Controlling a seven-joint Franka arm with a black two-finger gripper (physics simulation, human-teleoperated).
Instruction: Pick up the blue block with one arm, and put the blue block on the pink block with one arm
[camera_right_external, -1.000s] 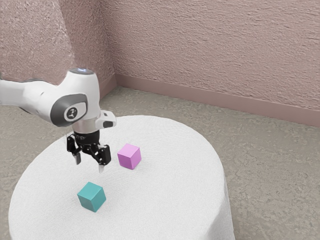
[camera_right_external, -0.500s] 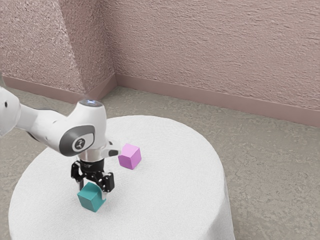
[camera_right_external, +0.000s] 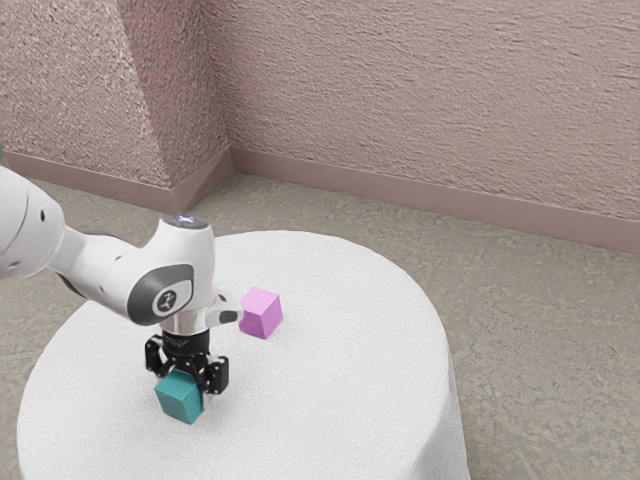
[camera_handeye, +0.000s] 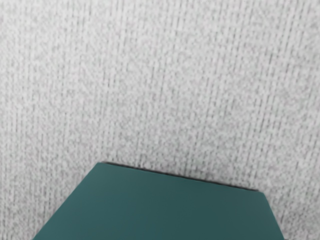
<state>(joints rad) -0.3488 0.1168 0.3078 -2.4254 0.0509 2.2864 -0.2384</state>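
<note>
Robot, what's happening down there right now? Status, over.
Gripper open, down astride blue block. Block on the table, not yet lifted. Pink block stands apart, nothing between them.

Finding: plain interior room, use not determinable. 2 rough pink plaster walls (camera_right_external: 420, 90) meet at 11 o'clock from the table. A pink baseboard (camera_right_external: 450, 203) runs along their foot. Floor (camera_right_external: 540, 330): speckled grey-beige. Furniture: 1 round table (camera_right_external: 350, 330) under white textured cloth.
</note>
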